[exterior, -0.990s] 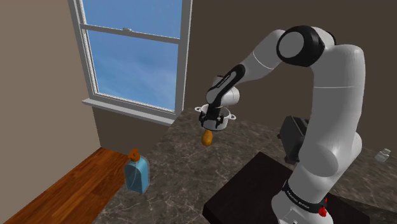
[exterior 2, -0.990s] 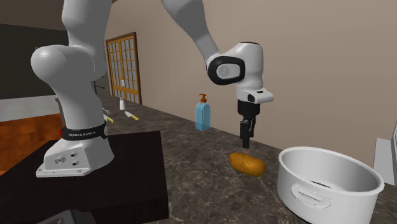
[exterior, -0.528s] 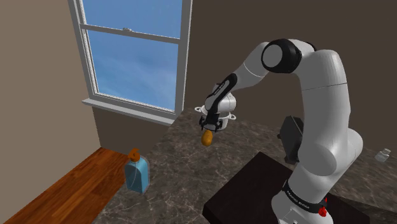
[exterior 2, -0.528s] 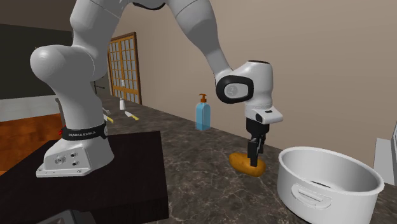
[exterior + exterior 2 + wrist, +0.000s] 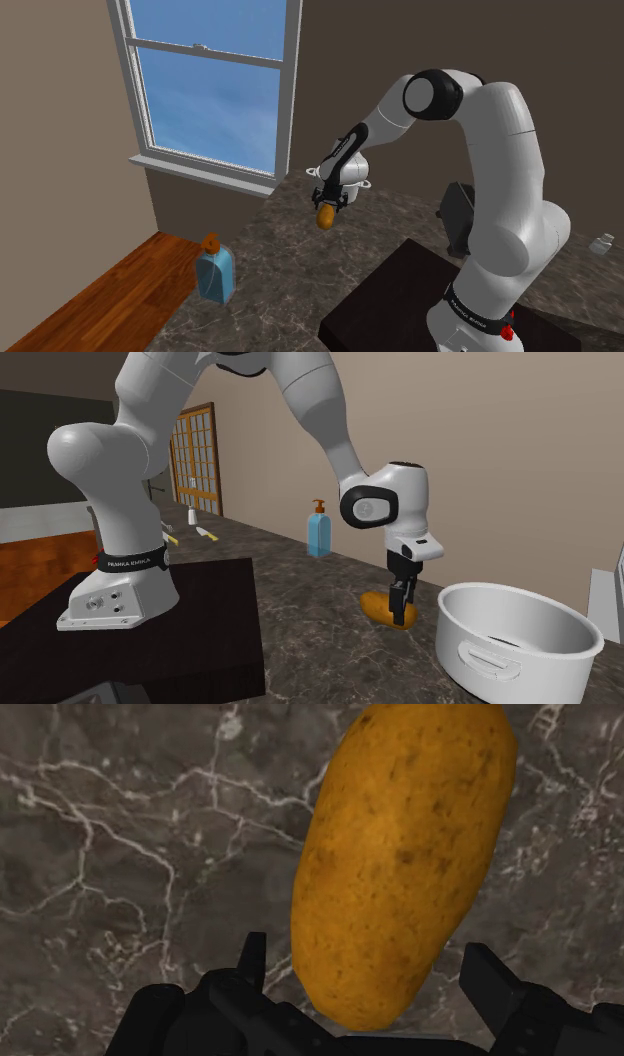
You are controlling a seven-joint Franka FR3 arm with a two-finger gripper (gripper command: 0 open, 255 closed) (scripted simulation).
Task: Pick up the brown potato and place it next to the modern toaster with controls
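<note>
A brown-walled room with a tall window (image 5: 210,90) holds a dark marble table (image 5: 270,260). A wood floor (image 5: 90,300) lies past the table's edge at the shoulder view's left.

In this view the arm rises from the black stand (image 5: 390,300) and bends over to the gripper (image 5: 330,204). The gripper points down right at the potato (image 5: 325,217), which lies on the table near the wall below the sill. A blue soap bottle (image 5: 214,272) stands well apart at the table's edge. A dark appliance (image 5: 455,215) sits behind the arm (mostly hidden by it), and a small bottle (image 5: 603,243) stands at the far right.

In the second exterior view the gripper (image 5: 403,618) is low at the table, its fingers down around the potato (image 5: 378,606). The potato lies flat between the soap bottle (image 5: 319,530) and a white pot (image 5: 515,627), nearer the pot. A glazed door (image 5: 192,457) stands in the far wall.

In the wrist view the potato (image 5: 400,864) is orange-brown and speckled. It lies on the marble with its near end between the two fingers (image 5: 252,966). The gripper (image 5: 368,979) is spread wide, and a strip of table shows between each finger and the skin, so neither finger touches the potato.
</note>
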